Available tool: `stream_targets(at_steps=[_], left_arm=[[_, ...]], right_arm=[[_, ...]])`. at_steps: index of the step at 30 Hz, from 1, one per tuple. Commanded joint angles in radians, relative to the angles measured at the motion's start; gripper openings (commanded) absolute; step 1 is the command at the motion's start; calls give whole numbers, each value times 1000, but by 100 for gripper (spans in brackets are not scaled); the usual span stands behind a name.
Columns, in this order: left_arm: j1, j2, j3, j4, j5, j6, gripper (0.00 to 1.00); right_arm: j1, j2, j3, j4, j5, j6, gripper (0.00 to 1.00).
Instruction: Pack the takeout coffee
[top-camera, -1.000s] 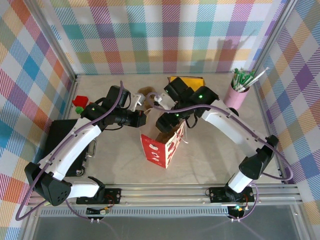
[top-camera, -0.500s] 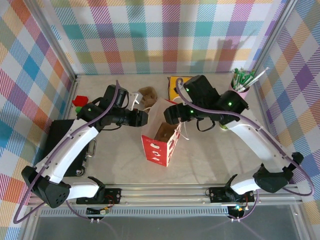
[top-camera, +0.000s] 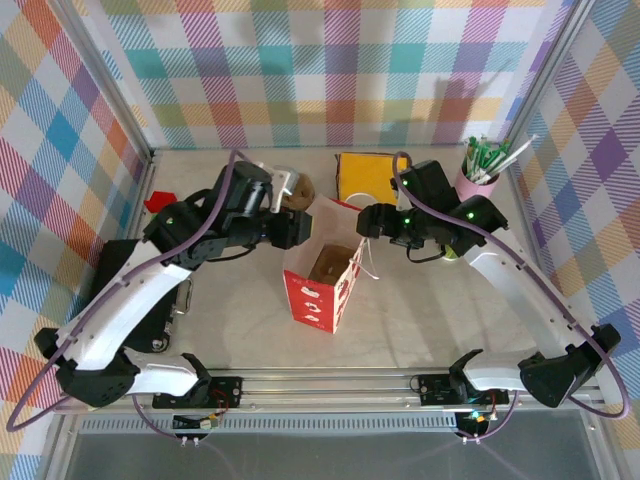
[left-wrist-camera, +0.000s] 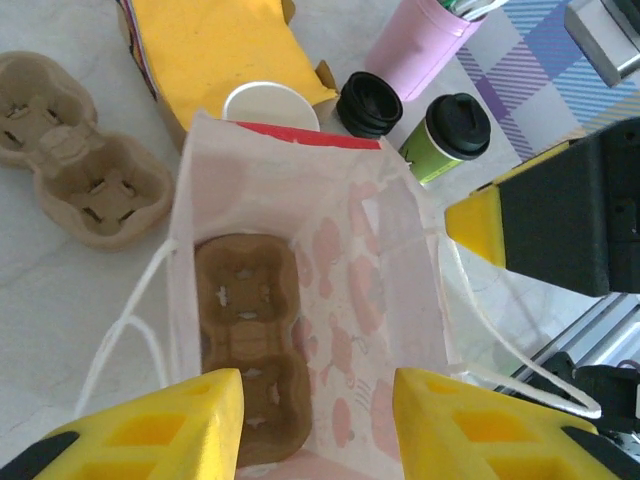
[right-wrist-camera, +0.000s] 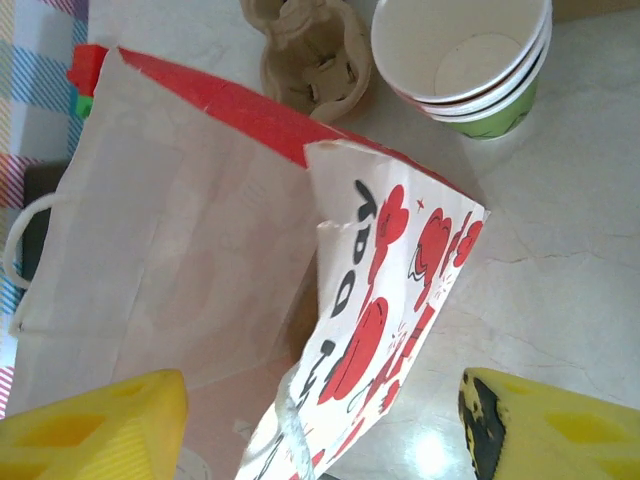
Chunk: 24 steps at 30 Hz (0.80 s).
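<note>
**Grippers poised at the bag, coffee not yet packed.** Both grippers were pictured at the mouth of the red-and-white paper bag (top-camera: 318, 290). It stood open at mid-table, with a cardboard cup carrier (left-wrist-camera: 245, 330) seated in its bottom. The left gripper (left-wrist-camera: 315, 425) was held directly above the opening, its yellow fingers spread partway with nothing between them. The right gripper (right-wrist-camera: 320, 430) was likewise spread and empty, held at the bag's right side.

The takeout coffee (left-wrist-camera: 447, 135), a green-bodied cup with a dark top, was seen standing on the table outside the bag. It was placed beyond the bag's far right corner, just beside a black lid (left-wrist-camera: 368, 103) and near the pink holder (left-wrist-camera: 420, 40). Its long axis was judged upright. The cup lay on the right arm's side, so the right gripper was judged the nearer. A sideways grasp around the cup's body was thought likely to be called for.
</note>
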<state>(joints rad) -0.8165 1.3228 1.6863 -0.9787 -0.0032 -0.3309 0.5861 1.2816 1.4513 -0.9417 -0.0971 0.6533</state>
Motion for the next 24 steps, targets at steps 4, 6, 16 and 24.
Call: stream_targets(at_steps=[4,6,16,24], left_arm=[[-88,165,58,-46,-74,-74,40],[-106,206,68,-55,-92,-88,37],[-115,319,28,-91,-124,-126,18],[-115,381,-17,-98,-96,-118,12]], right_arm=[[-26,-14,-50,125,-120,69,72],[-29,-3,-57,126,-131,64,69],[-34,-11,-106,135,-116,60,57],[-36,-9,-136,145,-121,52,44]])
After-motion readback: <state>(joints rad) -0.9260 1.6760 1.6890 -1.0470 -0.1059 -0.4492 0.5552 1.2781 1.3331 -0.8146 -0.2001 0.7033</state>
